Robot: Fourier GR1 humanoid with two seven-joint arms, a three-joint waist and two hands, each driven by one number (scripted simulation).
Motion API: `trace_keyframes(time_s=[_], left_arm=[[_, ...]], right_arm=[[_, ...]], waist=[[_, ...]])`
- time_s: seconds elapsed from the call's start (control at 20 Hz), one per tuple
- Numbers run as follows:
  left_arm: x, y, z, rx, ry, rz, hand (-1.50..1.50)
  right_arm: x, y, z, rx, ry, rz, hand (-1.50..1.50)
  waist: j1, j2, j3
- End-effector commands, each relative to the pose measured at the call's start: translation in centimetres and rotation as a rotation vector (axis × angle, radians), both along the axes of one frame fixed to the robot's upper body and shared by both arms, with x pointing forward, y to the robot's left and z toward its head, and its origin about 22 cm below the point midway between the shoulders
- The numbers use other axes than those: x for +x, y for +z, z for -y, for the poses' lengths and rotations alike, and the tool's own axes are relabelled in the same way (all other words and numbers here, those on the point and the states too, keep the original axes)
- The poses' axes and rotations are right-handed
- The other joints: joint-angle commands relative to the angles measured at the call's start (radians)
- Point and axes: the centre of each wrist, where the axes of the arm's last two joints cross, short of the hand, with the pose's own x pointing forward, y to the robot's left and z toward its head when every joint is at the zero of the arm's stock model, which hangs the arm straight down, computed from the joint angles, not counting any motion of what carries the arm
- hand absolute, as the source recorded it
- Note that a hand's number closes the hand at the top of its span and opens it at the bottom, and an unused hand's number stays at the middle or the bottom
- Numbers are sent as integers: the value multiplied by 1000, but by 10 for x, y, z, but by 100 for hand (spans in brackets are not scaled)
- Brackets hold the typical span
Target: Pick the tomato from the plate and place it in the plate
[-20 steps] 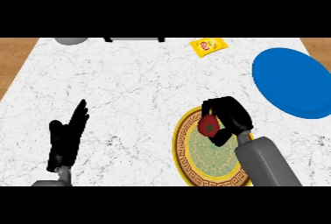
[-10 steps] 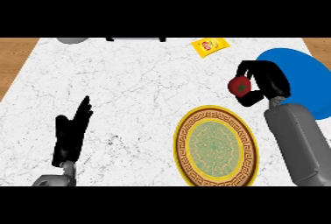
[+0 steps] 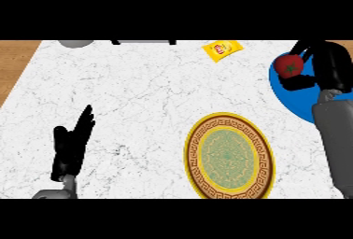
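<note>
The right hand (image 3: 325, 59) curls round the tomato (image 3: 288, 65), holding it over the blue plate's (image 3: 291, 99) left edge. Probably light, slippery and easily bruised, it is best cupped round its middle. The left hand (image 3: 71, 148) rests spread, well left of that plate.

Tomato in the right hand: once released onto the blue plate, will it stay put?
It may roll a little: the tomato looks round and smooth. The blue plate looks flat and shallow, so its rim might barely stop it.
</note>
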Motion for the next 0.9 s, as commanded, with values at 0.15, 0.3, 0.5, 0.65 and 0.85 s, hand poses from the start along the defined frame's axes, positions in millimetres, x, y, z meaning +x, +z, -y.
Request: trace_keyframes(time_s=[0.15, 0.3, 0.5, 0.65, 0.85], left_arm=[[-2, 2, -5, 5, -15, -4, 0], [12, 13, -2, 10, -18, 9, 0], [9, 5, 0, -18, -22, 15, 0], [9, -6, 19, -5, -23, -4, 0], [21, 9, 6, -7, -45, 13, 0]], right_arm=[[1, -2, 49, 50, -143, -10, 150], [19, 17, 79, 63, -167, -33, 150], [25, -5, 85, 51, -189, -78, 150], [27, -4, 101, 25, -210, -116, 150], [13, -26, 124, 46, -211, -218, 150]], waist=[[4, 2, 0], [14, 6, 1], [17, 7, 1], [29, 13, 2], [41, 19, 3]])
